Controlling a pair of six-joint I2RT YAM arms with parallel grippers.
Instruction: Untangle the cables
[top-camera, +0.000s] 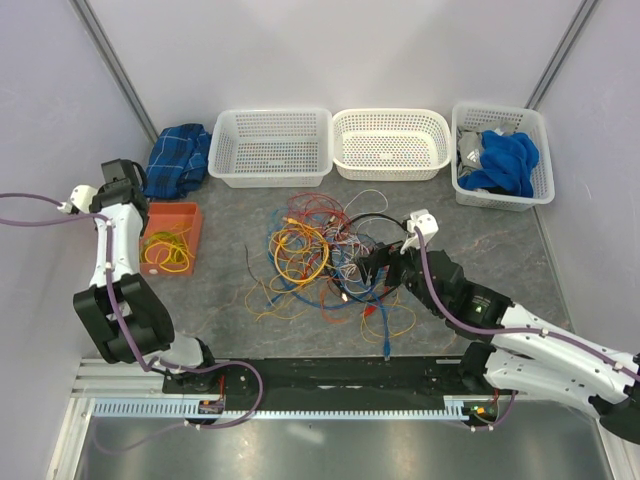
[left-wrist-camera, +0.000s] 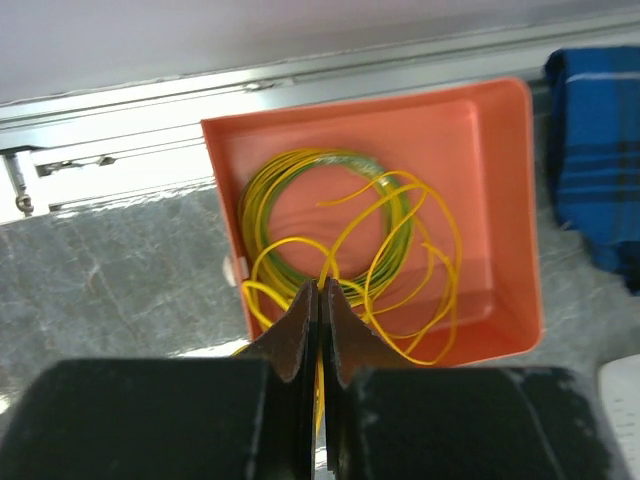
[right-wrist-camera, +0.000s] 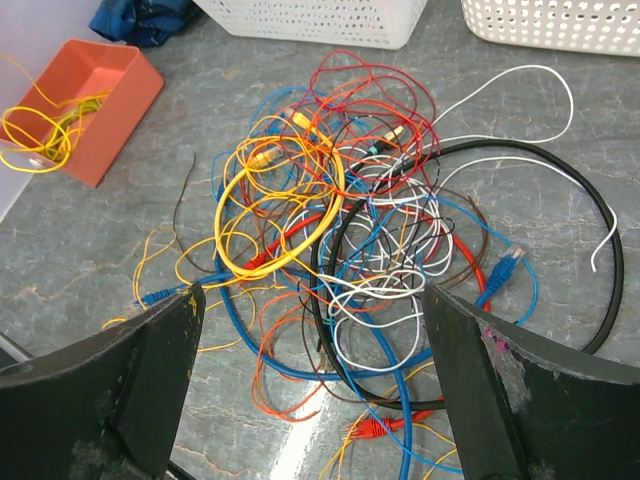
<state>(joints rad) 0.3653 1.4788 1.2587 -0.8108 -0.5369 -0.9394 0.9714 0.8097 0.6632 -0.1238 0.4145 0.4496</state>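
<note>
The cables (top-camera: 320, 255) lie in a jumble mid-table: yellow, orange, red, blue and white wires (right-wrist-camera: 340, 200) with a thicker black loop (right-wrist-camera: 600, 230) round their right side. My right gripper (right-wrist-camera: 312, 292) hovers wide open over the pile's right edge, holding nothing. Over at the far left, my left gripper (left-wrist-camera: 320, 290) is shut on a thin yellow wire that runs up between its jaws. It hangs above an orange bin (left-wrist-camera: 510, 200), also visible at the table's left (top-camera: 185, 215). Coiled yellow and green wires (left-wrist-camera: 330, 210) lie in that bin.
Three white baskets stand along the back (top-camera: 270, 147) (top-camera: 390, 143) (top-camera: 500, 155); the right one holds blue and grey cloths. A blue plaid cloth (top-camera: 178, 160) lies beside the orange bin. A black and metal rail (top-camera: 330, 375) runs along the near edge.
</note>
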